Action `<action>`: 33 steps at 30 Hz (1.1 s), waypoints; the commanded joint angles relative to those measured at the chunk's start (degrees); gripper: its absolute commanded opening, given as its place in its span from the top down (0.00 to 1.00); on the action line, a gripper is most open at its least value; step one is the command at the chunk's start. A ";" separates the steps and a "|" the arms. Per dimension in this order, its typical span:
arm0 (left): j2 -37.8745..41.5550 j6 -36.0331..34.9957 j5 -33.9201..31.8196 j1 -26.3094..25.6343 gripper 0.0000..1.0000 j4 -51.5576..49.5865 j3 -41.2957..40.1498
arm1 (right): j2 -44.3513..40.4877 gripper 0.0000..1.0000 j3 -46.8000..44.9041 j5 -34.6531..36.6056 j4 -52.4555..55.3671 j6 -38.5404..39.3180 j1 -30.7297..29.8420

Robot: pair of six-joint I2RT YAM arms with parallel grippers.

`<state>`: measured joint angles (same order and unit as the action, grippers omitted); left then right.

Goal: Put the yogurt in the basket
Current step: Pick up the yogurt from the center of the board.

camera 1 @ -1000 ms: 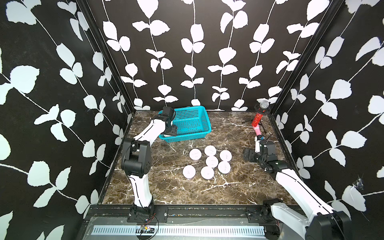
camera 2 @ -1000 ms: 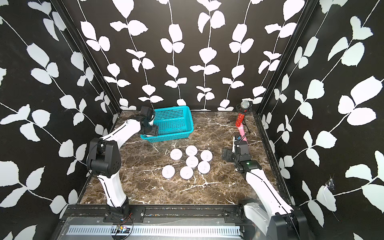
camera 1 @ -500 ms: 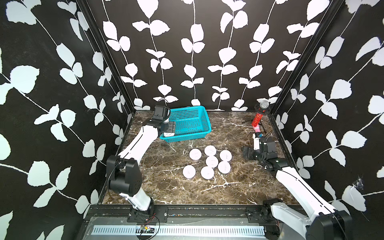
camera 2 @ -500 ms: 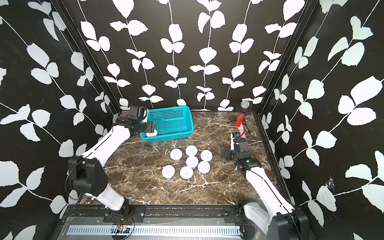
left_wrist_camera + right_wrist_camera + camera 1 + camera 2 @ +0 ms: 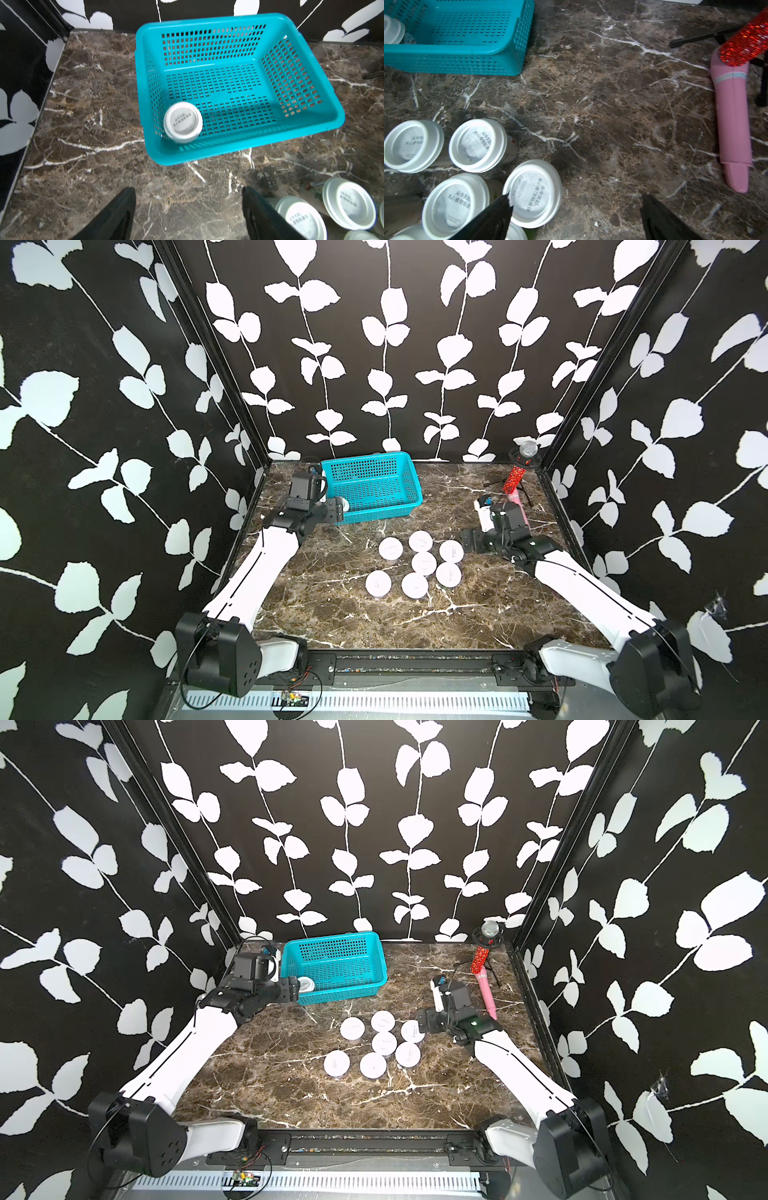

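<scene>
One yogurt cup (image 5: 182, 122) in the basket (image 5: 245, 19); seven cups (image 5: 423, 562) stand nearer.
Likely light, stiff, slick; grasp the sides below the lid. The left gripper (image 5: 187, 188) and right gripper (image 5: 576, 197) gape wide, empty.

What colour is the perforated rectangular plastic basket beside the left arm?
Turquoise; the basket shows best in the left wrist view.

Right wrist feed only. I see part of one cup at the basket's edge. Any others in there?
Observer: No. The left wrist view shows just that one yogurt cup, lid up, in a corner of the basket.
Operator: How many still outside? My view crops the cluster.
Observer: Seven loose cups, bunched together, in both top views.
Operator: Left gripper state?
Observer: The left gripper is open and empty, just outside the basket by that corner.
</scene>
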<state>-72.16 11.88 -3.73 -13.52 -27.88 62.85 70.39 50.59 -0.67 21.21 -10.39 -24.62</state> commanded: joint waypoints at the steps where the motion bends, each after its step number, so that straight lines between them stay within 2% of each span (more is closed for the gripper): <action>1: 2.62 0.28 1.17 0.35 0.19 2.13 -2.52 | 2.99 0.07 5.03 1.03 4.11 1.88 -2.92; 9: 3.10 -0.36 0.83 0.34 0.20 1.52 -2.88 | 8.75 0.14 10.36 4.05 10.04 1.34 -6.69; 13: 3.42 -0.63 0.45 0.37 0.19 1.51 -2.98 | 10.98 0.13 12.69 4.64 13.81 1.38 -7.54; 18: 3.61 -0.80 0.14 0.34 0.19 1.69 -3.28 | 13.94 0.12 15.32 2.02 17.01 1.96 -8.38; 19: 3.69 -0.85 0.17 0.39 0.19 1.73 -3.26 | 14.47 0.08 15.61 1.84 17.24 2.04 -8.47; 21: 3.62 -0.94 0.13 0.40 0.19 1.69 -3.21 | 15.57 0.08 16.17 2.12 17.63 2.04 -8.85; 33: 3.72 -1.40 0.14 0.34 0.19 1.69 -3.26 | 18.98 0.13 17.21 2.84 18.88 1.39 -9.84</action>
<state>-70.35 11.33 -3.46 -13.43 -27.00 60.23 88.92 65.34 1.91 38.96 -8.75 -33.89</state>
